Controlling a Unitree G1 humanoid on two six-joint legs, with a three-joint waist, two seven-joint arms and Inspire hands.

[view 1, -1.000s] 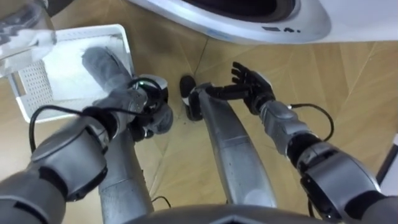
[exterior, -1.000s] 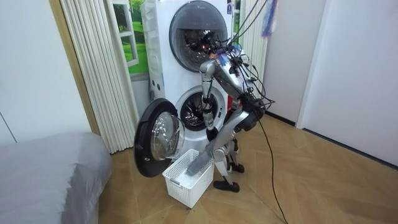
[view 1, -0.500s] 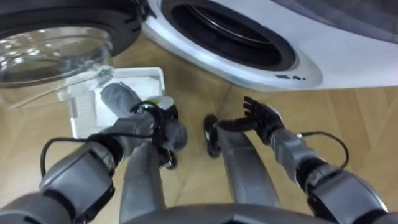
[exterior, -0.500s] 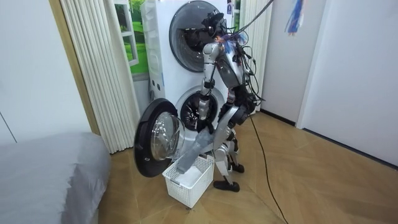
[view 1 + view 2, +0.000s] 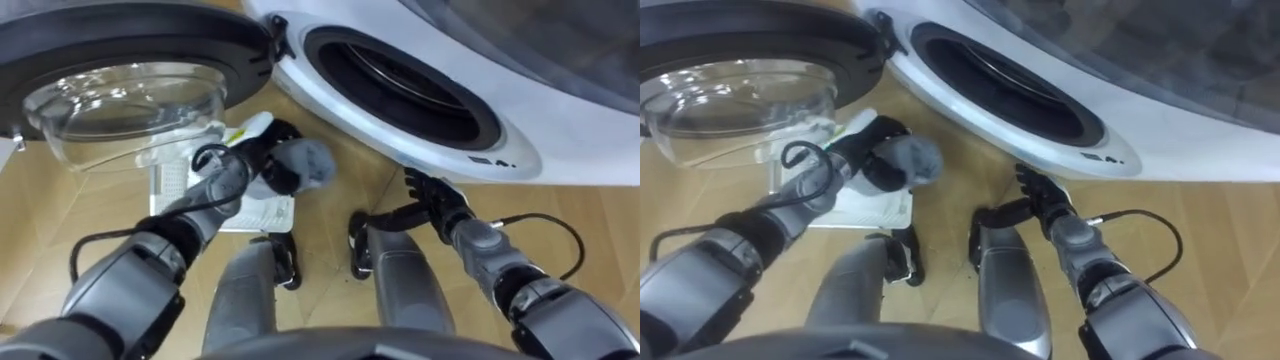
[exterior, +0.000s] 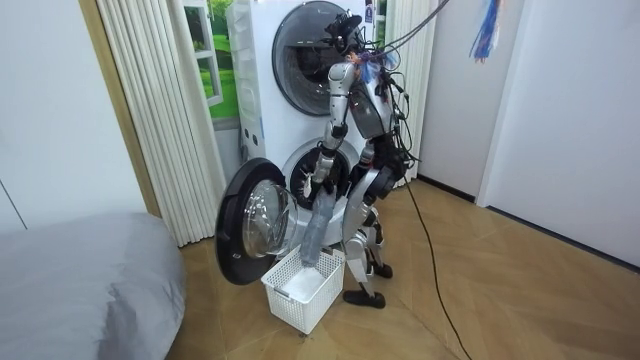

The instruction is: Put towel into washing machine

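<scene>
Soft, even indoor light, with no hard shadows on the wooden floor. The open door's glass bowl catches pale glare, and the white washing machine front shines bright, though its drum opening is dark. Straight edges bow near the eye views' borders.

The towel is soft grey cloth, matt and a little fuzzy. The left hand around it is dark and matt. The washer has a smooth, glossy white front. Its door, far left, has a clear glass bowl with bright reflections in a glossy dark ring. The basket is white perforated plastic. The floor is wood with a light sheen.
</scene>
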